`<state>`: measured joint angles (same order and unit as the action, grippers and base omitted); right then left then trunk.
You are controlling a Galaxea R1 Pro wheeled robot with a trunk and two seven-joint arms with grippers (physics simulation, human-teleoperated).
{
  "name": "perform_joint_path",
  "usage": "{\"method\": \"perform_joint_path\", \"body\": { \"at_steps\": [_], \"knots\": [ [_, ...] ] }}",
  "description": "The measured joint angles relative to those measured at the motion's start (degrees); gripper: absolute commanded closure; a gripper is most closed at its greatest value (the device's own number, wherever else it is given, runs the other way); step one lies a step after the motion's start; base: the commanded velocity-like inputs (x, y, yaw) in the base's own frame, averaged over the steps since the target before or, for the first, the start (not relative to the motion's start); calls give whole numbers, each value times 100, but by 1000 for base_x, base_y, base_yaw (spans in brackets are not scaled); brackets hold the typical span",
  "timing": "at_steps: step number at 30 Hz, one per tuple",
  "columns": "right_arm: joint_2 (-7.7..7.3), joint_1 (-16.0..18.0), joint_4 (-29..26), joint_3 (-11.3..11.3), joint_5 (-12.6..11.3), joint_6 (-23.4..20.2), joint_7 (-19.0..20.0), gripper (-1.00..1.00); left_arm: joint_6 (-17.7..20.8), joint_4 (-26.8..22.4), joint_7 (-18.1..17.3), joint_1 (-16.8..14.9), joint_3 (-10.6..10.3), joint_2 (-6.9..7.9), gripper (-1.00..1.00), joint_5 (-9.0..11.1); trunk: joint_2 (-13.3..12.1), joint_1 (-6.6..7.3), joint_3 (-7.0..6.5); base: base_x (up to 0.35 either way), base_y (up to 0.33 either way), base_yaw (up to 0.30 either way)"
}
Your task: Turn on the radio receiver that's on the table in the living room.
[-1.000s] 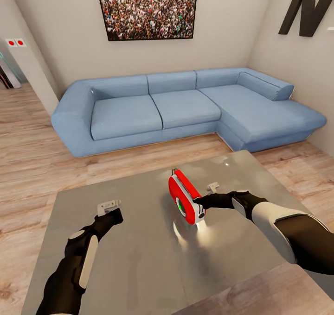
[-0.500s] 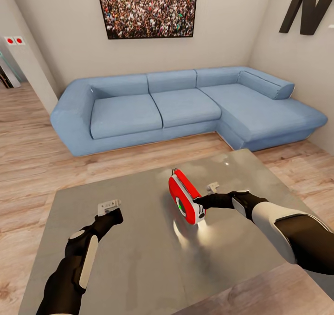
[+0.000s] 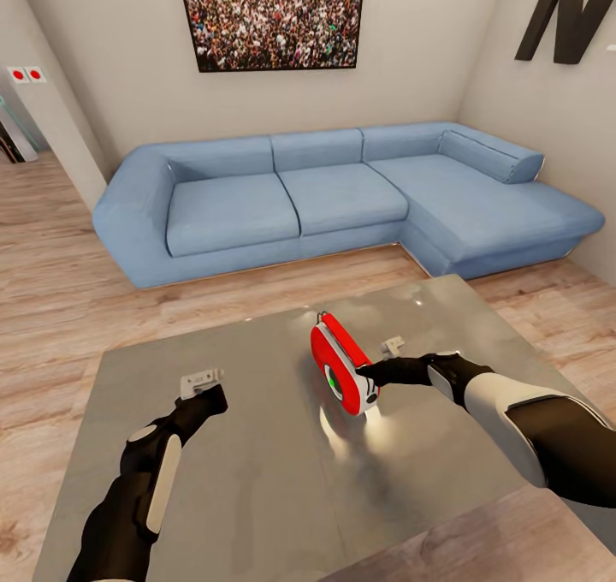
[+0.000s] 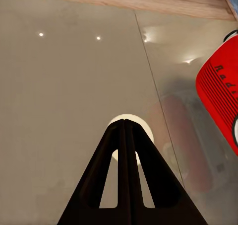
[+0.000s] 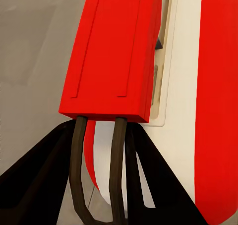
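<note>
nothing has shifted over the last second: the radio receiver (image 3: 340, 366) stays tilted near the bench (image 3: 257, 479) middle, right end effector (image 3: 368, 378) touching its near-right edge, grip unclear, left end effector (image 3: 202, 383) narrow and idle, so switching-on seems stalled.

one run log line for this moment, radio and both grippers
radio receiver: tilted, raised off table | right gripper: at radio's edge | left gripper: shut, over table

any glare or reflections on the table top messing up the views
Head view: the glossy table mirrors a pale bright patch just below the radio receiver. Left wrist view: small ceiling-light glints, a round white highlight behind the left gripper, and a faint red reflection of the radio. All views look sharp.
</note>
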<state>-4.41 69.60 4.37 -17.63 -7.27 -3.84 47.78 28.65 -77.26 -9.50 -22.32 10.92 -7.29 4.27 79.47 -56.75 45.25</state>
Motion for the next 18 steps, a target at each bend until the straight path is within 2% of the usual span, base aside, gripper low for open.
{"method": "perform_joint_path", "body": {
  "at_steps": [3, 11, 18],
  "knots": [
    [1, 0, 0, 1, 0, 0, 0, 100, 0, 1, 1, 0, -1, 0, 100, 2, 0, 0, 0, 0, 0, 0],
    [-4, 0, 0, 1, -1, 0, -8, 100, 0, 0, 9, 0, 6, 0, 100, 3, 319, -175, 143, 0, 0, 0],
    [-3, 0, 0, -5, 1, 0, -8, 100, -2, 83, 1, 0, 0, 0, 100, 3, 321, -176, 144, 0, 0, 0]
  ]
}}
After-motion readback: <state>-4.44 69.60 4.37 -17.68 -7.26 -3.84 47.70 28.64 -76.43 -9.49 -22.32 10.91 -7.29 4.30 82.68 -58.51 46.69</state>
